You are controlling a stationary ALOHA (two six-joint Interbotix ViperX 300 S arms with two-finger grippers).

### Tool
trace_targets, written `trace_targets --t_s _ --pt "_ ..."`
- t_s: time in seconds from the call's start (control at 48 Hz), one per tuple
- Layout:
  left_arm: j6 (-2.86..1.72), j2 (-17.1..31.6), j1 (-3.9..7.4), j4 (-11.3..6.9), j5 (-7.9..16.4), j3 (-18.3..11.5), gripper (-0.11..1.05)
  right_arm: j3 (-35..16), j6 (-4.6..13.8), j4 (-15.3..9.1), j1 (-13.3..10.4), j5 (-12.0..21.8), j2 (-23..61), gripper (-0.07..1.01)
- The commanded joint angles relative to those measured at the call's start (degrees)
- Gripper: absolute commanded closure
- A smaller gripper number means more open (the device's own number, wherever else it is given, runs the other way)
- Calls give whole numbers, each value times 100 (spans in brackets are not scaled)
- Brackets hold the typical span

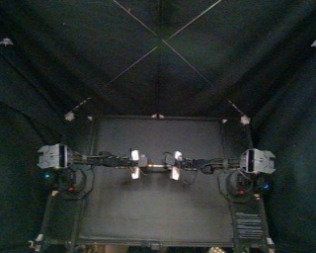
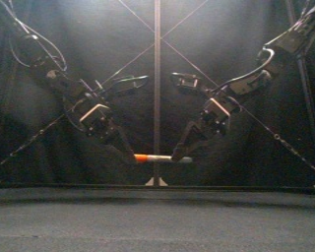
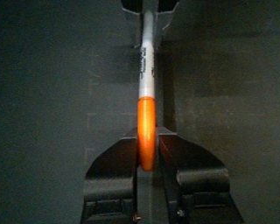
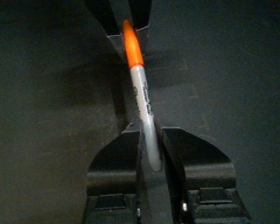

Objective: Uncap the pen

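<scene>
We cannot read the dark print on the pen point(image 3: 147, 63); the top view shows it only as a faint bar. In the front view it hangs level just below centre: the left gripper point(image 2: 129, 152) slants down from upper left pinching its orange cap point(image 2: 153, 157), the right gripper point(image 2: 187, 154) from upper right pinching its grey end.

Light fell weakly from above: in the front view the back curtain point(image 2: 88, 30) caught a pale haze high up, while the worktop point(image 1: 158, 212) showed as a flat dark grey with no hard-edged shadows. In both wrist views almost everything was dim except the pen point(image 3: 146, 87), with a soft sheen along its silver barrel.
</scene>
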Motion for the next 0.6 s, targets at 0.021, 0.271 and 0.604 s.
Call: trace_targets --t_s 0.021,0.271,0.604 --pt "-9 -352 246 105 -9 360 50 281 -44 18 -18 26 -387 46" --pt "-26 -1055 281 396 -44 923 50 949 -35 -79 -9 -378 -1160 46" --pt "-62 -2575 246 176 -149 1872 50 1907 -26 -97 -26 -1459 -2065 46"
